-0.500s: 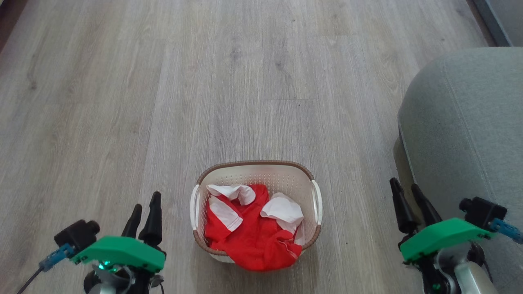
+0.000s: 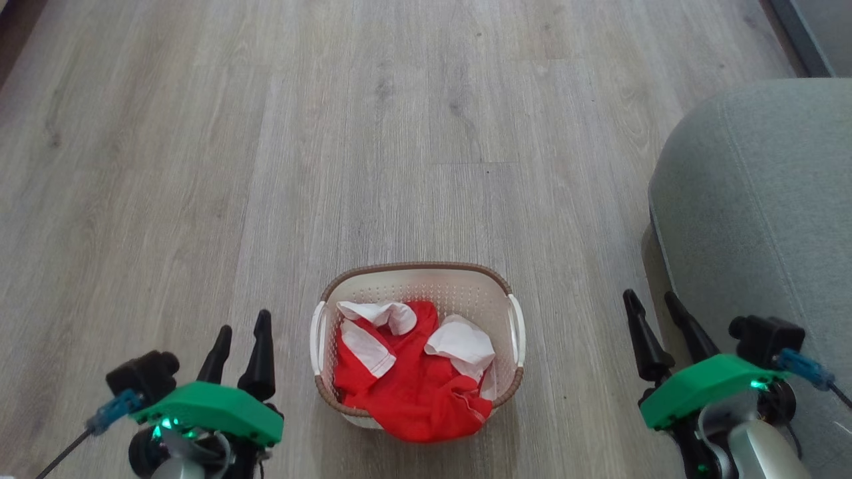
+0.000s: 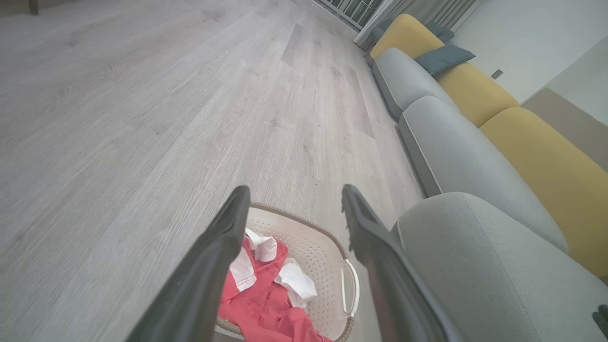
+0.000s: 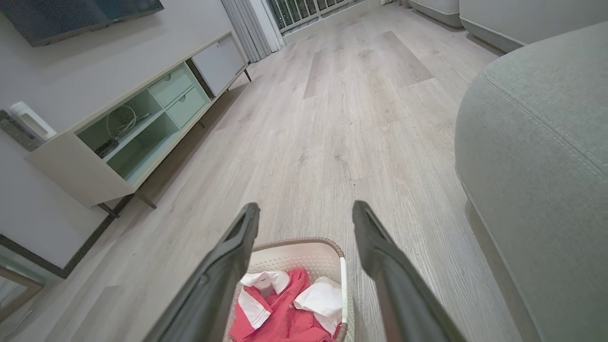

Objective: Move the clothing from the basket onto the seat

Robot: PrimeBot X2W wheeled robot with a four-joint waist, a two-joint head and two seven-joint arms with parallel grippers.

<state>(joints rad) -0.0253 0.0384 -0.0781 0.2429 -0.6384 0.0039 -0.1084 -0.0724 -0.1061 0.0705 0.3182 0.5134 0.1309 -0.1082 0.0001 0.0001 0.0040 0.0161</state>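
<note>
Left hand (image 2: 245, 320) and right hand (image 2: 648, 293) hang open beside the basket (image 2: 416, 265); clothing (image 2: 413, 392) draped over its edge could drag and tip it.

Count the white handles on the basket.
2: one handle on the basket's left side, the other handle on its right side. The clothing hides part of the near rim.

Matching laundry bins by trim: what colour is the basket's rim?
Brown, with a woven look; the basket's rim shows best in the head view.
</note>
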